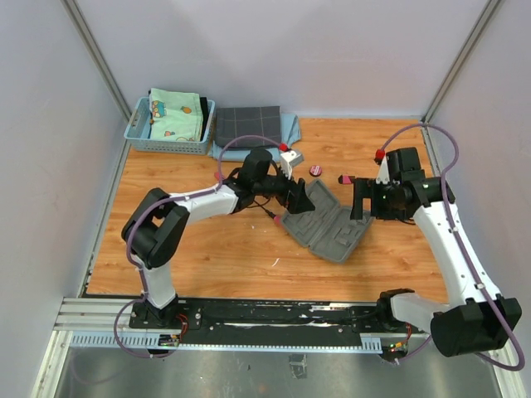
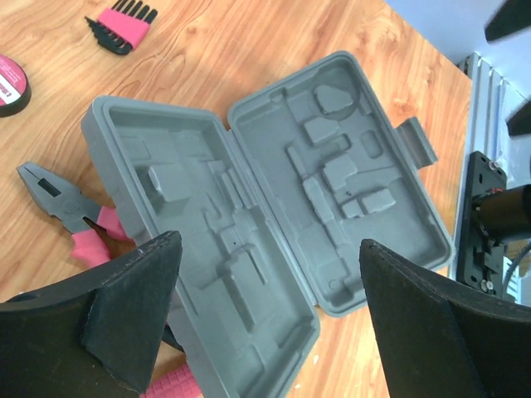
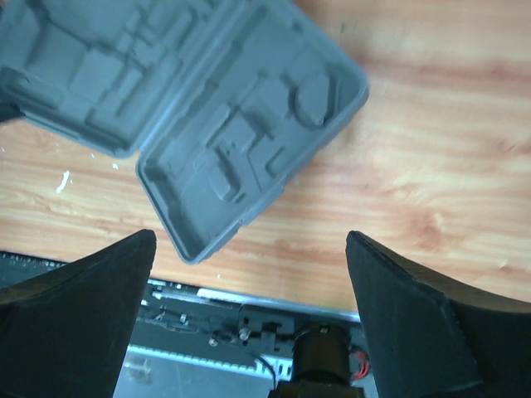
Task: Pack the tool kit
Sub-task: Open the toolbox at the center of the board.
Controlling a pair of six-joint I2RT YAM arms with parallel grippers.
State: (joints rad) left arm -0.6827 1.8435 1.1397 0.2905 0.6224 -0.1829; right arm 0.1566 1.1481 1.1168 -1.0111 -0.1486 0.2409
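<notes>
The grey tool kit case (image 1: pixel 330 230) lies open and flat on the wooden table, its moulded slots empty. My left gripper (image 1: pixel 300 199) hovers over the case's left half (image 2: pixel 191 249), open, with nothing between its fingers. Pink-handled pliers (image 2: pixel 66 207) lie on the table just beside that half. A pink hex key set (image 2: pixel 123 21) and a round tape (image 2: pixel 12 83) lie farther off. My right gripper (image 1: pixel 359 200) hangs above the case's right end (image 3: pixel 191 116), open and empty.
A light blue basket (image 1: pixel 169 143) with folded fabric stands at the back left. A dark checked cloth (image 1: pixel 247 126) lies next to it. The round tape (image 1: pixel 316 170) and a small pink tool (image 1: pixel 344 179) lie behind the case. The base rail (image 3: pixel 207 323) runs along the near edge.
</notes>
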